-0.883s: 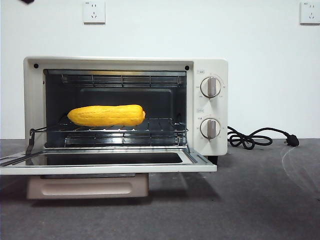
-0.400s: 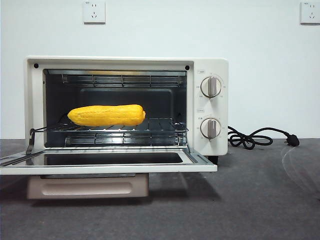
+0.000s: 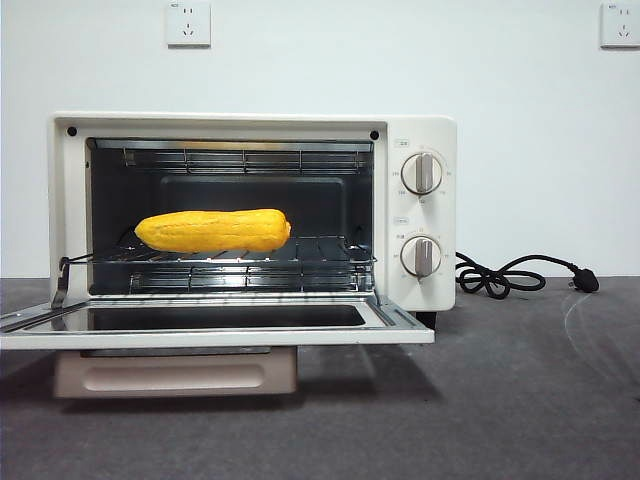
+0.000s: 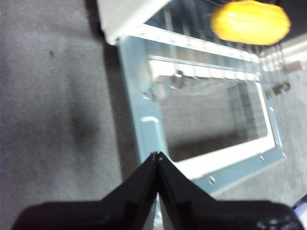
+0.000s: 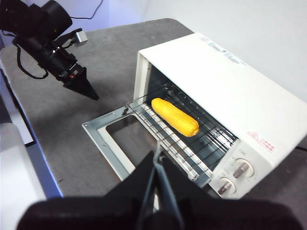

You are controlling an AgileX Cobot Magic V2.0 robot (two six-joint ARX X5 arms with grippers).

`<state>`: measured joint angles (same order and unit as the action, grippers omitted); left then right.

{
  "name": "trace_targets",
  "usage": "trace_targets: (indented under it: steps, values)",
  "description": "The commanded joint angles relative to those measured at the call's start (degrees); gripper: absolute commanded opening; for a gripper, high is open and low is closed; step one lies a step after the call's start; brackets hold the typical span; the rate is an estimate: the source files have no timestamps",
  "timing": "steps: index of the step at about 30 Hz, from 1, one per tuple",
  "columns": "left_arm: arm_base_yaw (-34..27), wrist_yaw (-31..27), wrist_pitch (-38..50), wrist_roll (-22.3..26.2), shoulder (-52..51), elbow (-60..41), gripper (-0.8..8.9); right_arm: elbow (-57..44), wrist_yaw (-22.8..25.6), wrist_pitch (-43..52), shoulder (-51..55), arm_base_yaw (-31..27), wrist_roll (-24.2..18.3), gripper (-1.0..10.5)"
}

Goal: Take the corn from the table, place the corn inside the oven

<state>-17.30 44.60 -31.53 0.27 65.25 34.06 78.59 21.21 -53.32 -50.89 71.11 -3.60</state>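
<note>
The corn (image 3: 213, 231) lies lengthwise on the wire rack inside the cream-white oven (image 3: 250, 124), toward its left side. The glass door (image 3: 400, 330) is folded down flat. Neither arm shows in the front view. My left gripper (image 4: 157, 155) is shut and empty, hovering over a corner of the open door (image 4: 139, 105), well away from the corn (image 4: 250, 22). In the right wrist view this left gripper (image 5: 93, 96) hangs above the table (image 5: 110, 52) beside the door. My right gripper (image 5: 157, 157) is shut and empty, high above the door's front, looking down on the corn (image 5: 175, 116).
A black cord with its plug (image 3: 520, 275) lies on the table (image 3: 500, 400) right of the oven. Two knobs (image 3: 421, 173) sit on the oven's right panel. The door's bar handle (image 3: 175, 375) hangs below the open door. Wall sockets (image 3: 188, 22) are behind.
A black arm tip at the front view's top-left corner one second ago has left the picture. The corn and oven have not moved.
</note>
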Motion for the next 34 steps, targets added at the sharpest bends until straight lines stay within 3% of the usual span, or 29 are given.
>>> trace_targets:
  steps: [1,8,16,27,34]
  values:
    - [-0.1,0.3,2.1,-2.3,4.0,-0.3,-0.08,0.0,0.2,0.2,0.1,-0.8,0.6,-0.1]
    - [-0.1,-1.4,5.3,-2.6,13.8,-0.3,-0.08,0.0,-1.2,-0.7,0.0,-3.4,0.9,-0.1]
    - [2.3,-1.3,7.6,-2.6,20.1,-0.3,-0.08,0.0,-10.3,-1.8,-0.4,-8.5,1.9,-0.1]
    - [8.0,-1.1,9.5,-2.7,21.3,-0.3,-0.08,0.0,-23.4,-8.0,-3.5,-16.0,1.7,-0.1]
    - [8.7,1.3,9.8,-3.1,21.3,-0.3,-0.08,0.0,-26.4,-9.3,-5.9,-18.1,0.3,-0.1]
